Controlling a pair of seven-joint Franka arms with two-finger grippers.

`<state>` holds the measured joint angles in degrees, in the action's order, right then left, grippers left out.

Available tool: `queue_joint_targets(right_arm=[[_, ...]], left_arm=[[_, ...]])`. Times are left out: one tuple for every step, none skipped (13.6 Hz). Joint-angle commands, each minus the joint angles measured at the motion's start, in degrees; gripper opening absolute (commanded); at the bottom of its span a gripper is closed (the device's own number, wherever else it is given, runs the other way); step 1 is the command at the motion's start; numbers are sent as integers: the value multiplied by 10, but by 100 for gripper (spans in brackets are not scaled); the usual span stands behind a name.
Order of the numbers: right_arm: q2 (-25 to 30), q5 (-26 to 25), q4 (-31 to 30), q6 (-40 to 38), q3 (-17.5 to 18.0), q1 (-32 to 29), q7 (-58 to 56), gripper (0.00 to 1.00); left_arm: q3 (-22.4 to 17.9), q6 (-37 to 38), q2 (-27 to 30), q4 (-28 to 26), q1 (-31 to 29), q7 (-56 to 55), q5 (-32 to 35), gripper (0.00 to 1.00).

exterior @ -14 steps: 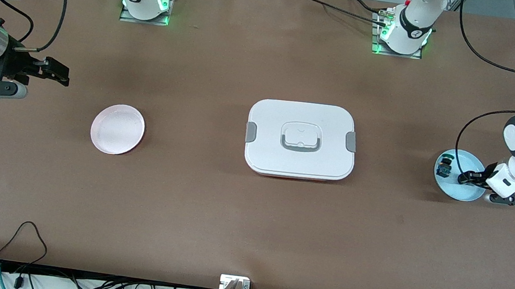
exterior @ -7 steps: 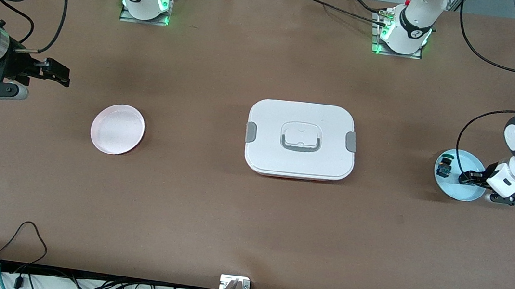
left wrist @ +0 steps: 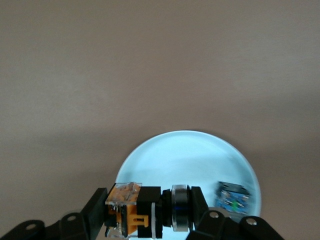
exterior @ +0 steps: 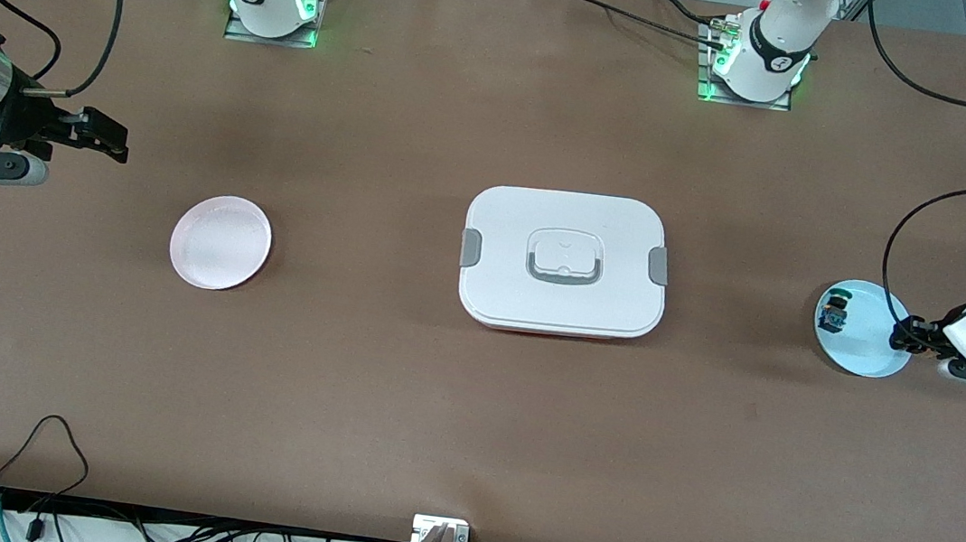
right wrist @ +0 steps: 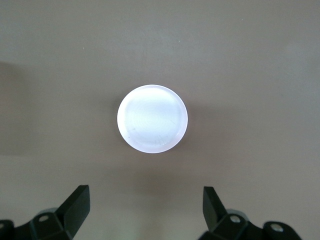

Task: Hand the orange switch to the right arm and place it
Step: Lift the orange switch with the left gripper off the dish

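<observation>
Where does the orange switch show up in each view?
Front view: hidden in the left claw at the blue plate's rim.
Left wrist view: orange switch clamped between the fingers, over the plate.
Right wrist view: not in it.
Shared landmark: the blue plate.

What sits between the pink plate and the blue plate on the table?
In the front view, one thing: the closed white lidded container, mid-table between the pink plate and the blue plate. Bare brown tabletop either side.
</observation>
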<state>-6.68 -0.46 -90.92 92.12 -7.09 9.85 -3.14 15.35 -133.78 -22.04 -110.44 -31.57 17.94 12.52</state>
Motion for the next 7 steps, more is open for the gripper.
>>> queue_joint_targets(right_arm=[[4,7,7,-8,0,-2,-7,100],[8,8,8,-8,-5,-3,-7,100],[8,10,17,-8,-6,-5,-7,100],[6,12,25,-7,-5,-5,-7,100],[7,11,27,-7,-4,-5,-3,100],[9,11,29,-8,-4,-4,-3,100],[10,13,27,-9,-5,-4,-5,100]], left_arm=[[48,58,87,-7,-7,30,-28,0],[60,87,118,-2,-6,57,-56,0],[72,131,138,19,-4,65,-87,0],[86,185,140,49,-5,67,-100,0],[93,237,140,88,-4,67,-105,0],[100,302,140,128,-3,67,-118,0],[105,346,142,162,-3,67,-135,0]])
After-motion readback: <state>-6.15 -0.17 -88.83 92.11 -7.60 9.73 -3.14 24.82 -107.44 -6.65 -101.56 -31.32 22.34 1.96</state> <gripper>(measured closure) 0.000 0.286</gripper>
